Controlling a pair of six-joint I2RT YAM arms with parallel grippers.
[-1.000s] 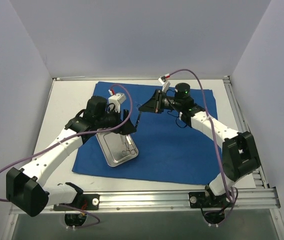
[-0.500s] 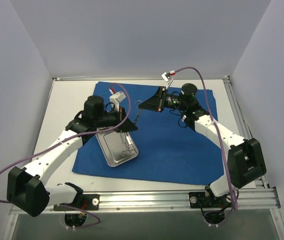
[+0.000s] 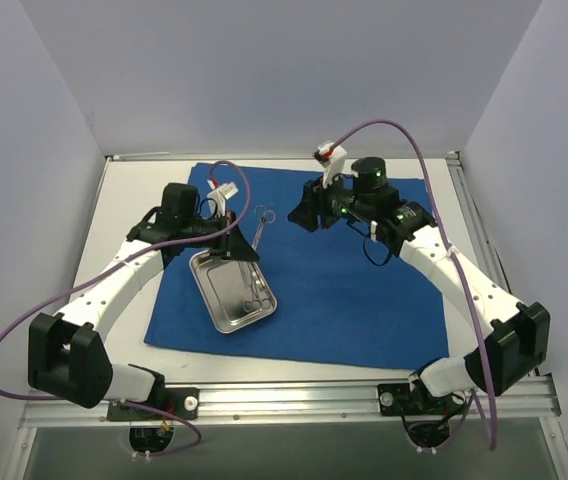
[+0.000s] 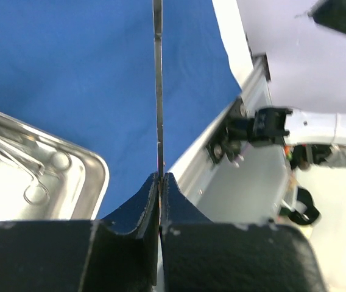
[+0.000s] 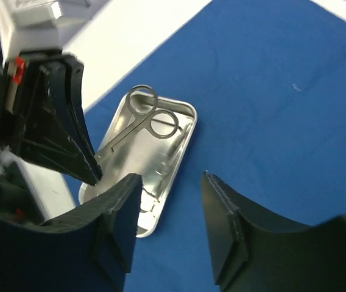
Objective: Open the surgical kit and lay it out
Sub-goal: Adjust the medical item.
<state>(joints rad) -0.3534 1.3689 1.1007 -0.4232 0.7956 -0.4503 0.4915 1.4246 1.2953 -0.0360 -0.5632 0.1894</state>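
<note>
- A white table [image 3: 124, 220] is seen, closed in by plain pale walls [image 3: 264, 70] at the left, the far side and the right. An aluminium rail [image 3: 364, 392] is fixed along its near edge.
- A royal-blue cloth wrap [image 3: 354, 290] is spread flat over the middle of the table. Bare white is left at the left side and in a narrow strip on the right.
- A shiny rectangular steel tray [image 3: 222, 290] is laid on the near-left part of the cloth, turned at an angle to the cloth's edges. Its rim is raised and its corners are rounded.
- Small ring-handled instruments [image 4: 21, 170] are seen lying inside the tray; their number cannot be told.
- The left gripper [image 4: 159, 182] is closed tight on the thin shaft of a pair of metal scissors [image 3: 260, 222], pinched between the two black fingertips.
- The scissors are held over the cloth just beyond the tray's far end. Their two ring handles are pointed to the far right, away from the gripper.
- In the right wrist view the rings [image 5: 145, 109] are seen against the tray's far end; how high they are held cannot be told.
- The right gripper [image 5: 170, 179] is held with its fingers spread wide and nothing between them.
- It is hung over the far middle of the cloth, just right of the scissor rings and apart from them.
</note>
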